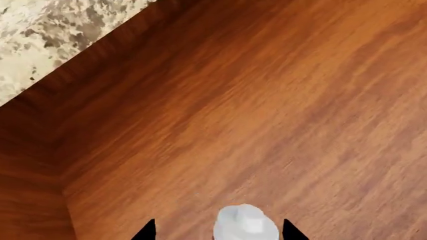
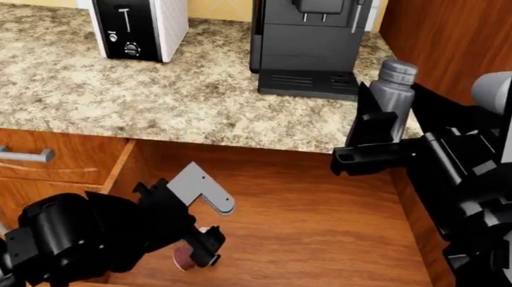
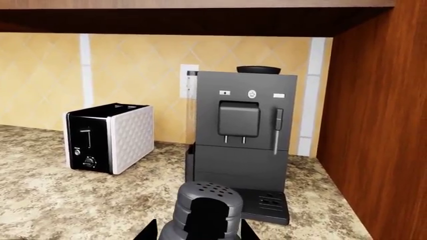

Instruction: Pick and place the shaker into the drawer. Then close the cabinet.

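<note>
The shaker (image 2: 394,93), a dark grey cylinder with a lighter perforated cap, is held upright in my right gripper above the right end of the counter; it also shows in the right wrist view (image 3: 207,200). My right gripper (image 2: 395,120) (image 3: 198,231) has its fingers close against both sides of it. The drawer (image 2: 323,224) is pulled open below the counter, and its wood floor fills the left wrist view (image 1: 267,110). My left gripper (image 2: 206,248) (image 1: 219,231) is low inside the drawer with its jaws apart around a small maroon item (image 2: 183,258) with a pale end (image 1: 245,225). The cabinet's shallower drawer fronts (image 2: 53,169) are at the left.
A toaster (image 2: 138,14) (image 3: 110,137) and a dark coffee machine (image 2: 310,38) (image 3: 243,140) stand at the back of the granite counter (image 2: 104,97). A tall wood panel (image 2: 466,37) rises just right of the shaker. My left arm reaches in over the drawer's left side wall.
</note>
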Controlling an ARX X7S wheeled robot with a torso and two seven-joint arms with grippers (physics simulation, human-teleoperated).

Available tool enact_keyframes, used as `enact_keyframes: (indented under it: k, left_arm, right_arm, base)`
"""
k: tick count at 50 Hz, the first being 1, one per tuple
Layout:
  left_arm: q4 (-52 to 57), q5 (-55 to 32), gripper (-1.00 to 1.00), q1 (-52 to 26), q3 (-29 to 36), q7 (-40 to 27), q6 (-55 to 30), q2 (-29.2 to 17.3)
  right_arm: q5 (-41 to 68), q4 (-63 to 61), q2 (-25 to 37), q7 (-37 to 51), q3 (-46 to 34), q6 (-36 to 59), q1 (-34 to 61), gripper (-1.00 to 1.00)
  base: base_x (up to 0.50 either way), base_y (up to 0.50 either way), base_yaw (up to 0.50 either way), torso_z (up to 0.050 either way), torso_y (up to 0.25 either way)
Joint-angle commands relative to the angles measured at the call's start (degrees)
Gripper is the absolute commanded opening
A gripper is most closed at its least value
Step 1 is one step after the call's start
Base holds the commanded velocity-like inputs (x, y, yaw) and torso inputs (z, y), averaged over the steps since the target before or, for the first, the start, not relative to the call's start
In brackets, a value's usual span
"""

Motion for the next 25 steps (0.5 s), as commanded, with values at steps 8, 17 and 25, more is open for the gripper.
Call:
enact_keyframes:
  k: [8,17,25]
  left_arm:
    - [18.51,-11.93,1.00,-8.54,-11.22,-9.71,-1.48,-7.23]
    - [30.93,-22.07,1.00,-13.79,-19.55,-18.67,-0.39,-14.15]
    - [38.30,-25.76,1.00,-9.87,-23.47,-23.06,4.76,-20.82]
  right_arm:
    - [1.81,1.30,0.41,1.51,-2.31,0.36,1.40,-1.00]
    - [1.62,9.17,-0.07,-3.26,-10.53,5.32,2.03,-1.00]
    - [-10.10,20.24,-1.00,-16.48,-22.28,8.00,7.38,-1.00]
  base:
    - [0.00,0.00,0.00,0.000,0.000]
    - [0.00,0.00,0.00,0.000,0.000]
    - [0.00,0.00,0.00,0.000,0.000]
